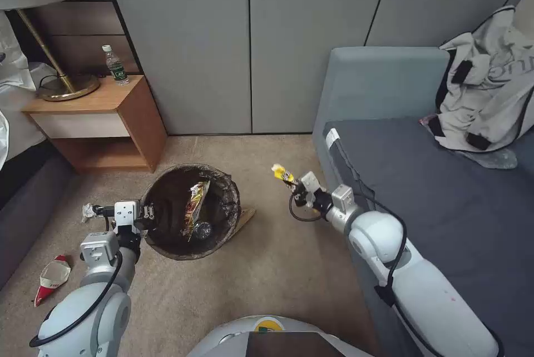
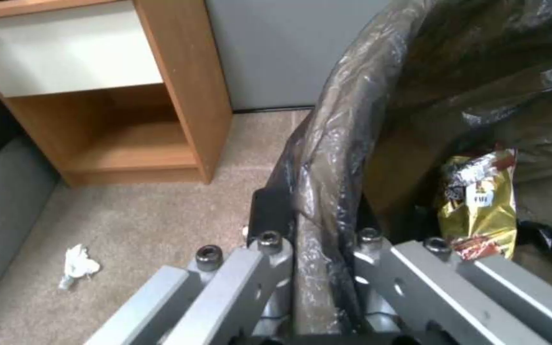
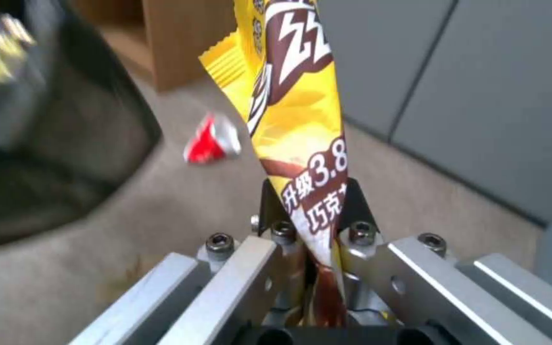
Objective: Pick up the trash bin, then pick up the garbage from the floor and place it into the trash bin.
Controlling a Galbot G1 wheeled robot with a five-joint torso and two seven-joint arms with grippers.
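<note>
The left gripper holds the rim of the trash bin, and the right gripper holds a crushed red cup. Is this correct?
Not quite. The right gripper holds a yellow snack wrapper, as the right wrist view shows. The left gripper does clamp the trash bin rim.

Left claw (image 1: 149,213) clamped, right claw (image 1: 293,183) clamped

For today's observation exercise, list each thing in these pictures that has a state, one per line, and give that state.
Trash bin: lined, rim gripped, wrappers inside.
Left tool: shut on the trash bin's rim.
Right tool: shut on a yellow wrapper, held beside the bin.
Red-and-white cup: crushed, lying on the carpet.
White tissue: crumpled, on the carpet.
Bottle: upright on the nightstand, capped.
</note>
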